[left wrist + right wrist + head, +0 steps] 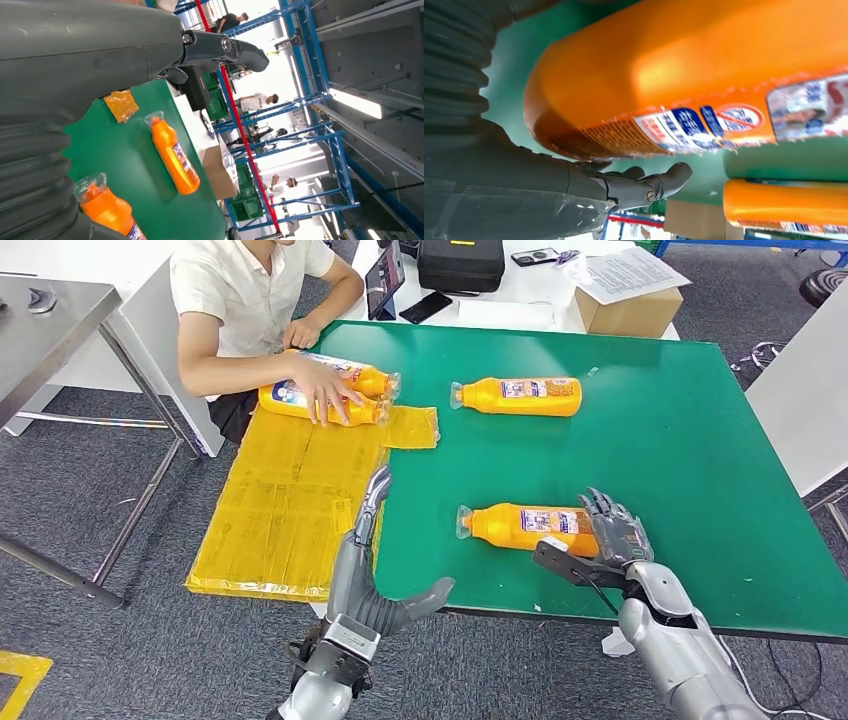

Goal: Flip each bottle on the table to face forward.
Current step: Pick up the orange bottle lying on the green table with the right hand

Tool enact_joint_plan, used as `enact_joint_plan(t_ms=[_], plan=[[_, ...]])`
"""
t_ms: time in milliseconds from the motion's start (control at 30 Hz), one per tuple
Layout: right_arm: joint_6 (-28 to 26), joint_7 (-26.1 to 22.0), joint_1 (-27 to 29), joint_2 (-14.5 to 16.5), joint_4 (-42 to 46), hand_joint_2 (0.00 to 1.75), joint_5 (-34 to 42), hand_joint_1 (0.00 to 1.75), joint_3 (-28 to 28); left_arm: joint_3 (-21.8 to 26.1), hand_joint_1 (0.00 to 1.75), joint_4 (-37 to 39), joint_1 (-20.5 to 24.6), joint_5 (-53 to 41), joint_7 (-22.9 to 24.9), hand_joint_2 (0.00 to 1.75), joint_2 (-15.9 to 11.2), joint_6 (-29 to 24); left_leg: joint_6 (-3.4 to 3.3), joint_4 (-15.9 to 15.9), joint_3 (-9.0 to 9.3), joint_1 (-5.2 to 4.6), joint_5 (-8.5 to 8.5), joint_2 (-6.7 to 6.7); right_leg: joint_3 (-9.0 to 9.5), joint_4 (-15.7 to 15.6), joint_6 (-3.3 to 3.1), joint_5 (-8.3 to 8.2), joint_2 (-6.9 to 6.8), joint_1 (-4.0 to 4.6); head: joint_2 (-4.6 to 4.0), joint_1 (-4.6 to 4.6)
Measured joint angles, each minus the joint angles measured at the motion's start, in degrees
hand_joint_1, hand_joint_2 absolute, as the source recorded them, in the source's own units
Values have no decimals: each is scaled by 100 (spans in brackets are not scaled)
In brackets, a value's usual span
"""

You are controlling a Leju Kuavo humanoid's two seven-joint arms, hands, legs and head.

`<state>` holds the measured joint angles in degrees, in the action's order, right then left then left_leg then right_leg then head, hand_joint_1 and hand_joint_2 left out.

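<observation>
Green surface [690, 440] bearing two orange bottles lying on their sides, caps toward the robot's left. Near bottle [528, 527] at the front edge, printed label up in the head view; right hand [608, 532] at its base end, fingers [612, 512] spread apart beside and over the base, thumb low on the near side. No firm clasp visible; in the right wrist view the bottle [704, 75] looms just above loosely curled fingers [659, 182], contact not resolvable. Far bottle [520, 396] toward the middle of the surface, well apart from both hands, label likewise up; also visible in the left wrist view [174, 156].

Left hand [385, 585] at the front left corner, fingers extended and apart, holding nothing.

Step in hand, as judged: approach to the near bottle, grip not yet made. Next move likely calls for closing thumb and fingers around the bottle's body, then rolling or lifting it so the intended face points forward; smooth rounded plastic, so some risk of slipping or rolling toward the front edge.

Contents: both bottles orange throughout, apparently full, each neck wrapped in clear film; true fill level not determinable.

Off the left edge, a person's hand [325, 390] resting on two further bottles [330, 390] above a flattened yellow sheet [285, 510].
</observation>
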<state>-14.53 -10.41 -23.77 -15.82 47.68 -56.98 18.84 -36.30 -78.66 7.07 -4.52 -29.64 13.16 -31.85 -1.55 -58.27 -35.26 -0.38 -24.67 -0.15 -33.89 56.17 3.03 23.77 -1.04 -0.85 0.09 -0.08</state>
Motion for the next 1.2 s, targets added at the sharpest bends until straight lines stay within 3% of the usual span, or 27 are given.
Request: enact_joint_plan(t_ms=[433,900,967,1100,1200], plan=[[917,-443,-153,-291,-204,175,1062,175,169,-37,0,0,21,50,79,175,-2,120,0,0,25,0,-2,3,17,-3,0,0,1,0,0,1],[956,-757,-13,-349,-175,175,1488,175,146,-57,0,1,37,163,134,175,-2,212,0,0,66,2,-4,13,56,-5,-1,1,6,2,0,2],[985,-958,84,-326,-76,175,1822,175,111,-55,0,16,43,561,330,175,-2,437,0,0,69,2,-5,12,61,-5,-1,1,5,2,0,2],[1177,-1437,502,-141,398,175,2792,175,-104,-12,0,248,16,2204,1052,175,-5,1158,2,2,63,3,-8,14,59,-3,-1,1,7,3,0,1],[1312,-1642,800,53,812,175,3370,175,-214,77,0,540,-53,3171,1180,175,-24,1360,3,2,50,5,-7,15,45,-2,-1,1,6,5,0,-2]])
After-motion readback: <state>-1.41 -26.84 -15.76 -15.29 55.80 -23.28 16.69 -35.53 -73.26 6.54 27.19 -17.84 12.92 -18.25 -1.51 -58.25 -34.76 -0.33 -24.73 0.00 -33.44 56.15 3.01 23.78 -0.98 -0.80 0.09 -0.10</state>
